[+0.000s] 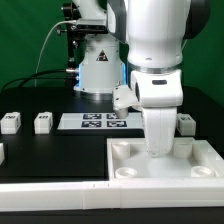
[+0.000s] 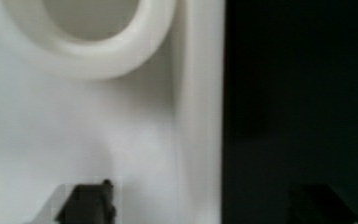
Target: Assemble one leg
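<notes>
The tray-like part (image 1: 125, 165) at the exterior view's lower right could be shoved askew if struck by the gripper (image 2: 208, 205), held apart and empty close over it.

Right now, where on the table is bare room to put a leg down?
One free patch: black table between the marker board, the two legs and the tray part, at the exterior view's left. Crowded: the tray part, where the arm stands.
</notes>
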Tool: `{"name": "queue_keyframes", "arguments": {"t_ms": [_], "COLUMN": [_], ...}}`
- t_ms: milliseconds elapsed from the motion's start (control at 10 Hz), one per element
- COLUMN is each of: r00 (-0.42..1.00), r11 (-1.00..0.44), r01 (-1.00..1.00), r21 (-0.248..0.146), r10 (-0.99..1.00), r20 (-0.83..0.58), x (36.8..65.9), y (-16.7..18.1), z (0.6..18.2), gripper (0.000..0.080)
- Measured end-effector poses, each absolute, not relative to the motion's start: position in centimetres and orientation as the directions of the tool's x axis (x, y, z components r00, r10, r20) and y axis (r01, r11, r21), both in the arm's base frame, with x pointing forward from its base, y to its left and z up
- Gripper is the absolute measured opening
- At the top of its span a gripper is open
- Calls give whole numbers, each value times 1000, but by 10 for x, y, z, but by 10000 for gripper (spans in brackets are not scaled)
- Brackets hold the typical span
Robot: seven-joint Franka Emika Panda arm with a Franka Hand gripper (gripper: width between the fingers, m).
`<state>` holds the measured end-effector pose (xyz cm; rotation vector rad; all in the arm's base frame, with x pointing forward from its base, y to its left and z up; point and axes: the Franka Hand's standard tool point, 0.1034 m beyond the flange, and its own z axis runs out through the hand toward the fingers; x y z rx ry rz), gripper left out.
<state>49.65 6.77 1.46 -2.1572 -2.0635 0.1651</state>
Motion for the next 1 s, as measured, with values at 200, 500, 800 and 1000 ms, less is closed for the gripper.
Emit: {"name": "queue_keyframes", "arguments": {"t_ms": [200, 500, 800, 1000], "r00": [46, 67, 101, 104], "r11": [-41, -66, -101, -105], "r01": [983, 985, 987, 985], "r21": [-178, -158, -128, -134], "r10": [999, 998, 995, 994], "r20": [22, 7, -13, -12], "x": [494, 487, 478, 478], "y": [67, 63, 61, 60], "z": [21, 44, 72, 68], "gripper": [641, 647, 649, 649]}}
